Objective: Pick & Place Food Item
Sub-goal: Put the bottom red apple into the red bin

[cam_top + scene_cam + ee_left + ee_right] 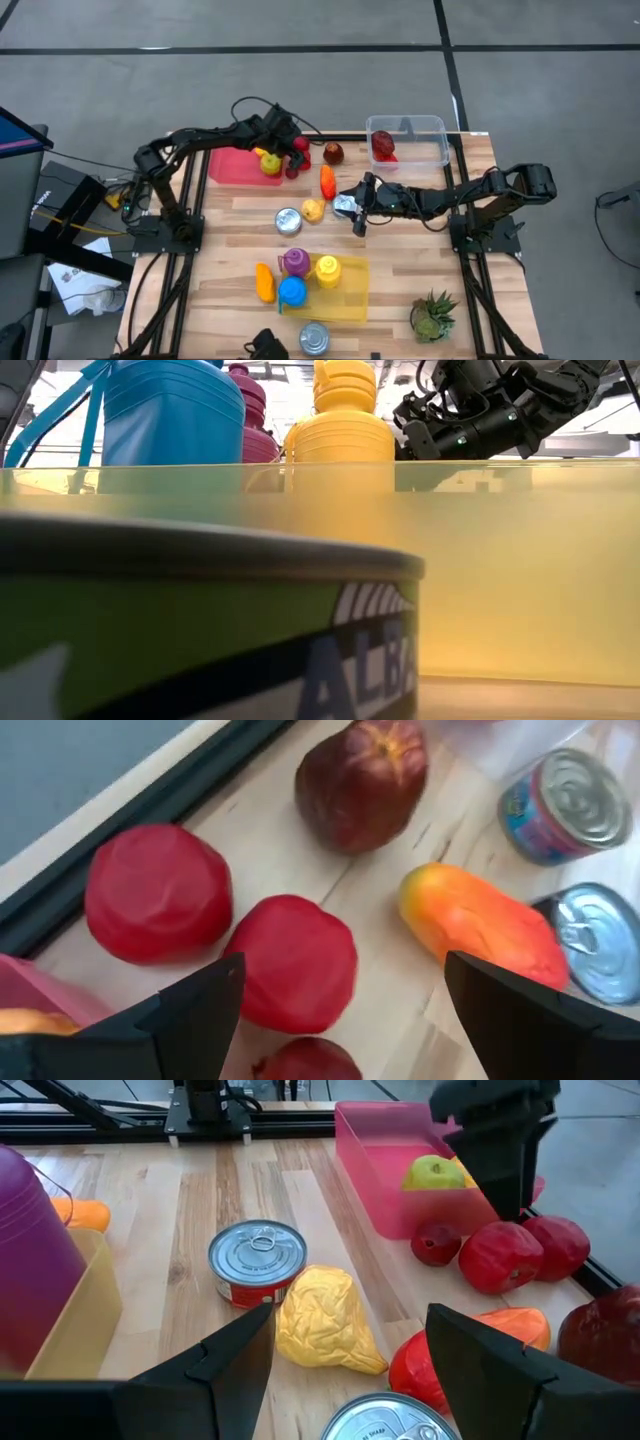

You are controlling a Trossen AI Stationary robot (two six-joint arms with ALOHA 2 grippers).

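Note:
Three red fruits [300, 960] [155, 890] [310, 1060] lie on the wood beside a pink tray [228, 168] that holds a yellow-green apple [270, 163]. My left gripper [340, 965] hangs open just over them [297, 152]. One finger is close by the middle red fruit, the other out toward an orange fruit [480, 920]. A dark red apple [365, 780] lies beyond. My right gripper [348, 1315] stands open near the table's middle [352, 205], facing a yellow food item [325, 1325]. A can's top [385, 1420] shows low between its fingers, with a gap on the left side only.
A clear box [408, 140] at the far right holds a red item [384, 146]. A second can [288, 220] stands mid-table. A yellow bin [345, 300] with bottles, an orange item [264, 282], a third can [314, 338] and a plant [432, 315] fill the near side.

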